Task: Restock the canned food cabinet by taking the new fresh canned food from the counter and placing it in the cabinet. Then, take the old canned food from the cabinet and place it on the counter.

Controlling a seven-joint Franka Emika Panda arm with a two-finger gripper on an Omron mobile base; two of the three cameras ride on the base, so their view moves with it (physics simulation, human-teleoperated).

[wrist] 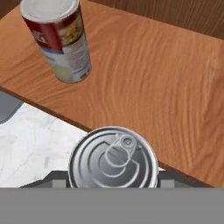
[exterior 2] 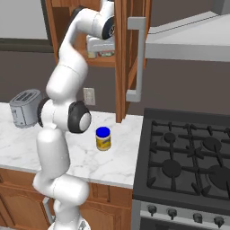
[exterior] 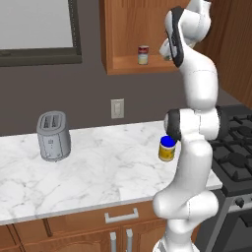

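The arm is reaching up into the cabinet, and its gripper is clamped on the old canned food. In the hand view, this flat silvery tin is sitting between the two dark finger tips, with its pull-tab lid facing the camera. The tin is hanging over the front edge of the shelf board of the cabinet; whether it is touching the board cannot be told.

The new fresh canned food is standing upright on the shelf board, apart from the held tin and further along the board from the gripper. In the left base view, the same red-and-white can is standing inside the cabinet, just left of the robot's wrist.

Below the cabinet, the counter is running left to right. A yellow jar with a blue lid is standing on the counter, below the cabinet and close to the arm's elbow joint. A silver toaster is resting on the counter, well to the left of the cabinet. A wall outlet is sitting on the dark wall directly under the cabinet. The black gas stove is adjoining the counter, below and to the right of the cabinet. The open cabinet door is hanging toward the stove side.
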